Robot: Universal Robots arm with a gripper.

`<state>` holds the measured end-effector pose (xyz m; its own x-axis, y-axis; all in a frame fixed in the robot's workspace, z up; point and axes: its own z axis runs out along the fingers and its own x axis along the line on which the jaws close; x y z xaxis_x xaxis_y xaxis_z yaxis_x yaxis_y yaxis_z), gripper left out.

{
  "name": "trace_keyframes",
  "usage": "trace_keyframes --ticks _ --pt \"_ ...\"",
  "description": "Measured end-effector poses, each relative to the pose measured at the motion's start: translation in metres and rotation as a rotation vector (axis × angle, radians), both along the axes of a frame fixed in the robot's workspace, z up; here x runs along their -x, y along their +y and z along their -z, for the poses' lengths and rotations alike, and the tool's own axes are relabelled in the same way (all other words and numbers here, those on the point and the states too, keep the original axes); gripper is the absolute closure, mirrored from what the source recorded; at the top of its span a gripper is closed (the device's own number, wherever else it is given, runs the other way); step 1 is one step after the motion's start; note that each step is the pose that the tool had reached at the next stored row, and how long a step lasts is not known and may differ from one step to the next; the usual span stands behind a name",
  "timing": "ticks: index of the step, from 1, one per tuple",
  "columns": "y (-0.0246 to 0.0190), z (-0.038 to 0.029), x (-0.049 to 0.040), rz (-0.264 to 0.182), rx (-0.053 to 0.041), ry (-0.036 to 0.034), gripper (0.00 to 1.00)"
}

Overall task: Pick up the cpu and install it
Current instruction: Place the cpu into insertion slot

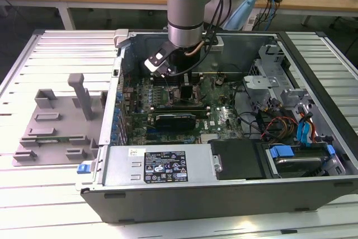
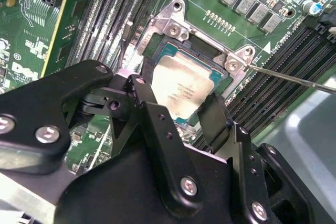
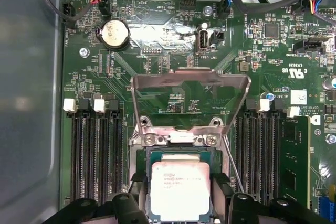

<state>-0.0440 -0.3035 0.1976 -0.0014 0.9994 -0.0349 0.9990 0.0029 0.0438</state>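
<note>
Steel case, exterior view: lying open on a slatted table, carrying a black printed label at six o'clock.
Arm: reaching down from twelve o'clock, its gripper hanging over the motherboard.
Grey tray: resting at nine o'clock, outside the case.
Second wrist view: fingers, half open, straddling two opposite edges of the cpu, not yet gripping it at the socket frame.
First wrist view: cpu sitting between the fingers, wearing small dark print; load plate standing open beyond it.
</note>
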Motion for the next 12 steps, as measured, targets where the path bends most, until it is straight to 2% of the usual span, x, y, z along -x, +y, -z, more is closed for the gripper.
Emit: trace_keyframes --ticks 4,7,10,11,12 --pt "0.0 -0.0002 0.0 0.0 -0.0013 0.0002 0.39" --pt "0.0 -0.0096 0.0 0.0 -0.0013 0.0001 0.39" --pt "0.0 -0.0109 0.0 0.0 -0.0013 0.0001 0.39" --pt "0.0 -0.0111 0.0 0.0 -0.0014 0.0001 0.4" --pt "0.0 -0.0112 0.0 0.0 -0.0013 0.0001 0.47"
